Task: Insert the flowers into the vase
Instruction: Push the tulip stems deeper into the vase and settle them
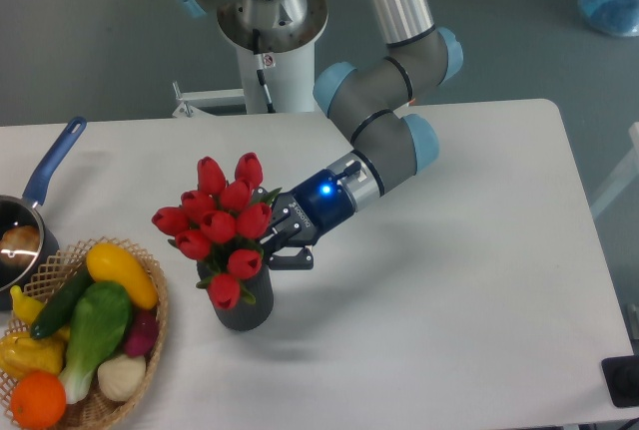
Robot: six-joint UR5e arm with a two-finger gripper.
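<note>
Most of the insertion appears done: the flowers, just left of the gripper, have stems entering the vase directly below them. The fingers pinch the stems near the vase mouth. Remaining, apparently: release and withdrawal.

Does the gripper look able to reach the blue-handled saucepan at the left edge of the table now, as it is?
Probably not as it is. The gripper is shut on the flowers over the vase, so it is occupied. The saucepan lies far left, with the wicker basket beside it; otherwise the table between looks free.
</note>
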